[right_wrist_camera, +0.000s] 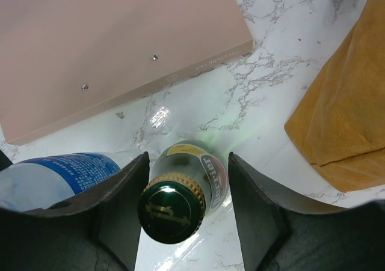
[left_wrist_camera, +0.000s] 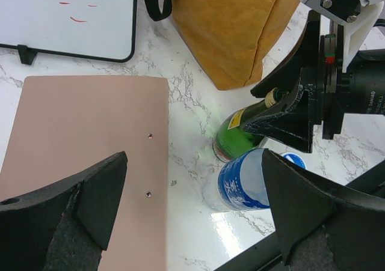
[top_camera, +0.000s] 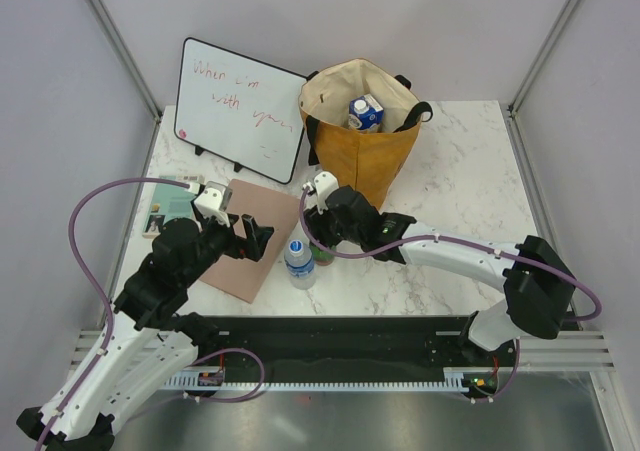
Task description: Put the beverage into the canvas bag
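Note:
A green glass beverage bottle (right_wrist_camera: 198, 175) with a dark cap stands upright on the marble in front of the canvas bag (top_camera: 365, 161). My right gripper (right_wrist_camera: 187, 160) straddles its neck from above, open; the left finger sits close to the cap and a gap shows on the right side. A clear water bottle (top_camera: 299, 263) with a blue label stands just left of the green bottle (top_camera: 322, 254). My left gripper (left_wrist_camera: 194, 157) hovers open and empty over the pink board's edge, the water bottle (left_wrist_camera: 243, 184) by its right finger. A blue-and-white carton (top_camera: 366, 112) sits inside the bag.
A pink board (top_camera: 255, 236) lies flat left of the bottles. A whiteboard (top_camera: 240, 106) with red writing leans at the back left. A teal booklet (top_camera: 170, 206) lies by the left edge. The mustard-brown bag wall (right_wrist_camera: 349, 115) stands close on the right gripper's right.

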`<state>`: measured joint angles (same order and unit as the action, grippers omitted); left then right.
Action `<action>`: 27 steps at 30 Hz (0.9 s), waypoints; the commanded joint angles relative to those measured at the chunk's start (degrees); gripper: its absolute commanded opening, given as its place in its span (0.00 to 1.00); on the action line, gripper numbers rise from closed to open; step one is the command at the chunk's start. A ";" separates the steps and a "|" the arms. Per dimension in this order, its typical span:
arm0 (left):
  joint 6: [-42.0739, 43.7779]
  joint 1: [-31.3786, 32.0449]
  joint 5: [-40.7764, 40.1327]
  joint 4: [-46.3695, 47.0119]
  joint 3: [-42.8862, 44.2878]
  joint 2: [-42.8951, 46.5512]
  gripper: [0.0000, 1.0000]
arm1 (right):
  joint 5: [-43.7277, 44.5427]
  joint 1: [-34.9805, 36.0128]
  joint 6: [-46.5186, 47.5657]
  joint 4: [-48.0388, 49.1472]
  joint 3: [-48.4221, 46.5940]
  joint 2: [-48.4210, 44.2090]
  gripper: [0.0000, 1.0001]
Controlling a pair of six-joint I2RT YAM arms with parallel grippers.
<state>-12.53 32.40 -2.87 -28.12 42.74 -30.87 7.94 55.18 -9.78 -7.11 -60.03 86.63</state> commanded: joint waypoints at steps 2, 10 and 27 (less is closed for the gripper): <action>1.55 0.29 -0.47 2.28 -0.03 -0.15 1.00 | 0.93 0.19 -0.33 2.72 0.09 0.12 0.61; 1.55 0.29 -0.47 2.28 -0.03 -0.15 1.00 | 2.34 0.19 -0.33 2.37 1.49 0.21 0.52; 1.55 0.29 -0.29 2.19 -0.11 -0.68 1.00 | 7.61 0.11 -0.41 -13.97 -15.18 -3.75 0.00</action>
<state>-12.53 32.40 -2.87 -28.12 42.74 -31.14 12.73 55.37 -9.67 -17.10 -64.77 86.19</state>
